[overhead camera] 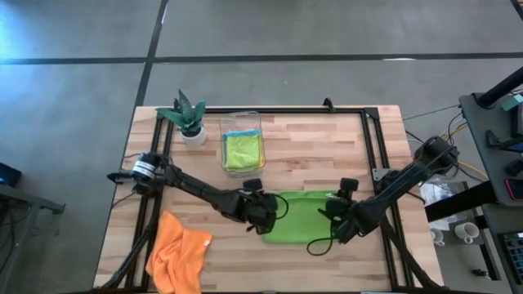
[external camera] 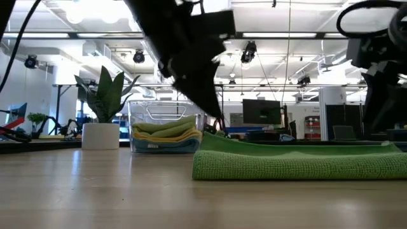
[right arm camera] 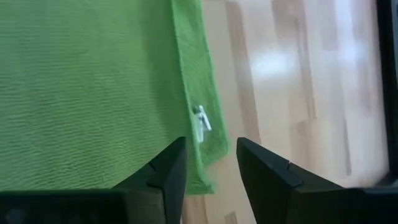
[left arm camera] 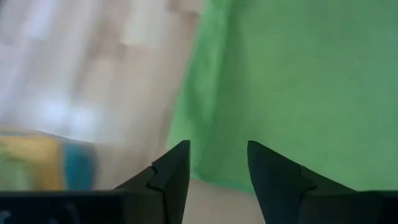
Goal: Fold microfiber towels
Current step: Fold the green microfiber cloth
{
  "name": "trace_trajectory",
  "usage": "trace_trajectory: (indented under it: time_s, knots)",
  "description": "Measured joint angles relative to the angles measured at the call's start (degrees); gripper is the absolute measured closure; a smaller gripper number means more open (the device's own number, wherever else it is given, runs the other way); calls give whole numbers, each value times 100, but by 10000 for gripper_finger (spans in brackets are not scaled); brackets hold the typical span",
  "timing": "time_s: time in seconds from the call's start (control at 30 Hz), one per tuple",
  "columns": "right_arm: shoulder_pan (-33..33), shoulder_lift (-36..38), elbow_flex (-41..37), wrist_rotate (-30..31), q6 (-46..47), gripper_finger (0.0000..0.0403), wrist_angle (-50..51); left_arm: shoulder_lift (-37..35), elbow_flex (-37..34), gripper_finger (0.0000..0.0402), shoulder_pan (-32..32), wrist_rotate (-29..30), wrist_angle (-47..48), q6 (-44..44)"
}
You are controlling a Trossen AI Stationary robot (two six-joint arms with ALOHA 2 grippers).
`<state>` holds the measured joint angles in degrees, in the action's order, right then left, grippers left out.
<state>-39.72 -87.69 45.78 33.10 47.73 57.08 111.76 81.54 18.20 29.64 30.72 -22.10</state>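
A darker green towel (overhead camera: 301,216) lies flat and folded on the table's near middle; it looks thick in the low view (external camera: 299,162). My left gripper (overhead camera: 263,219) is open over the towel's left edge (left arm camera: 193,124). My right gripper (overhead camera: 337,214) is open over the towel's right edge, close to a corner with a small white tag (right arm camera: 200,123). An orange towel (overhead camera: 176,257) lies crumpled at the near left. Lime green, yellow and blue towels (overhead camera: 243,151) lie stacked in the clear bin.
The clear plastic bin (overhead camera: 242,122) stands at the far middle, and a potted plant (overhead camera: 189,118) stands to its left. A black frame (overhead camera: 372,139) runs along the table's edges. Bare wood shows to the right of the green towel (right arm camera: 298,93).
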Motion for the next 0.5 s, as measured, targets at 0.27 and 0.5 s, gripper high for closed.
trace_trajectory:
  time_s: [0.27, 0.5]
  knots:
    - [455, 901, -105, -576, -781, 269, -374, -6, -192, 256, -296, -942, -191, 231]
    - [1460, 1417, -177, -1421, -2096, 266, -1047, 142, -24, 255, -640, -2039, -477, 749]
